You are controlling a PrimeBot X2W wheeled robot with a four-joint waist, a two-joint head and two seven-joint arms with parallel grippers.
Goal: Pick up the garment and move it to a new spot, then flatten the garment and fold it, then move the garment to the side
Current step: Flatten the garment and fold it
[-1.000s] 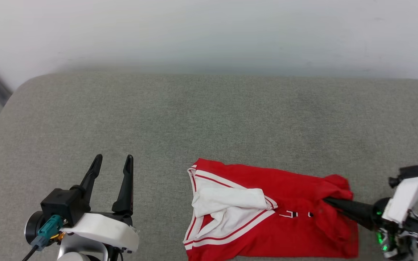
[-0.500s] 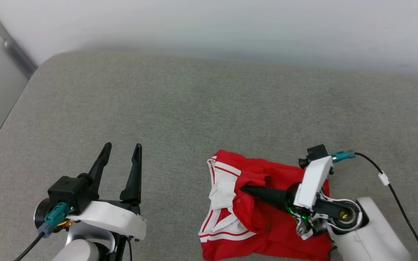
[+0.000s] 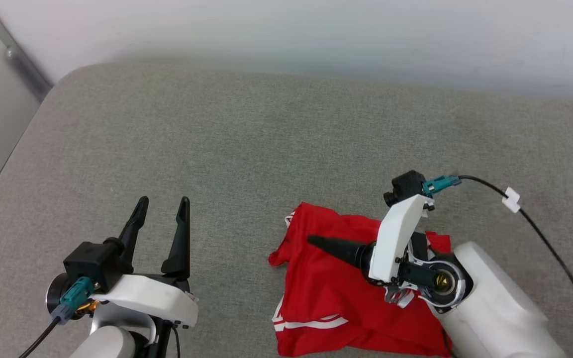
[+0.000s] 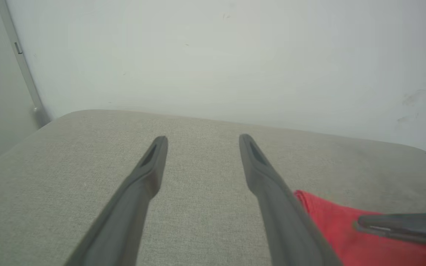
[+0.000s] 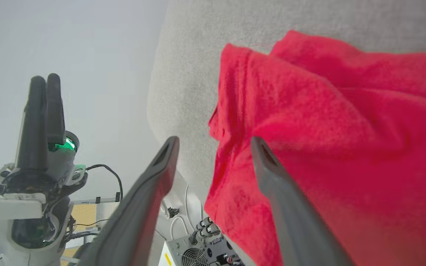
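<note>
The garment lies folded over on the grey cushioned surface, mostly red, with a white-striped hem at its near left. My right gripper lies low over its top, fingers pointing left. In the right wrist view the right gripper is open, both fingers apart above the garment near its folded edge, holding nothing. My left gripper stands open to the garment's left, off the cloth. The left wrist view shows the left gripper empty, the garment at lower right.
A pale wall runs behind the surface's far edge. The surface's rounded left edge drops off beside a metal strip. The right wrist cable trails over the surface at right. Bare cushion stretches behind and left of the garment.
My right gripper has carried the garment's right edge leftward over the white sleeves, folding it, and then opened. The head camera shifted. The left gripper has stayed open.
</note>
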